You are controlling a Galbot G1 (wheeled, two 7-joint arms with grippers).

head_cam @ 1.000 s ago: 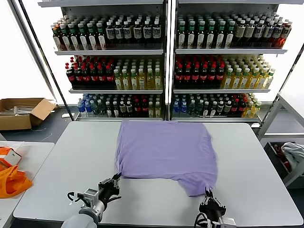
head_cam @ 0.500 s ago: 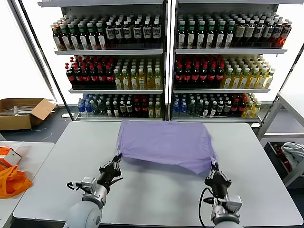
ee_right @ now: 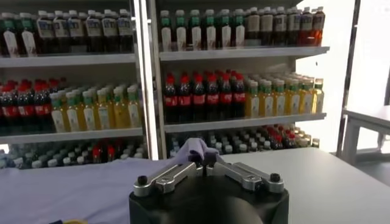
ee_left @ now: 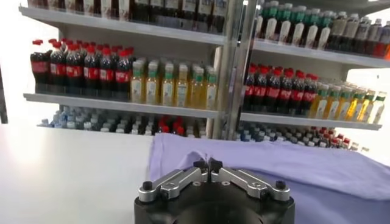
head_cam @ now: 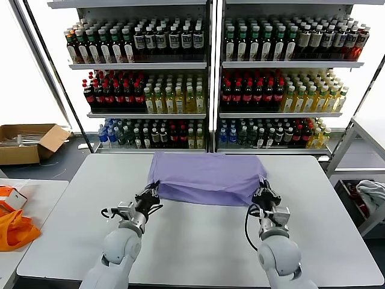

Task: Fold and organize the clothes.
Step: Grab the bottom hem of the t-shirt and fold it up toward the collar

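The lavender T-shirt (head_cam: 207, 177) lies at the far half of the grey table (head_cam: 198, 247), its near hem lifted and carried back over the rest. My left gripper (head_cam: 154, 191) is shut on the shirt's near left corner; in the left wrist view my left gripper (ee_left: 208, 163) pinches a small peak of the purple shirt (ee_left: 292, 167). My right gripper (head_cam: 262, 189) is shut on the near right corner. In the right wrist view the shirt (ee_right: 73, 189) bunches over my right gripper (ee_right: 203, 159).
Shelves of bottles (head_cam: 210, 78) stand behind the table. An orange bag (head_cam: 15, 229) lies on a side table at the left, a cardboard box (head_cam: 27, 141) on the floor beyond it. A pale cloth (head_cam: 372, 195) lies at the right.
Both grippers have travelled away from me, from the near table edge toward the shelves, carrying the shirt's near hem up and back so the shirt is folded shorter.
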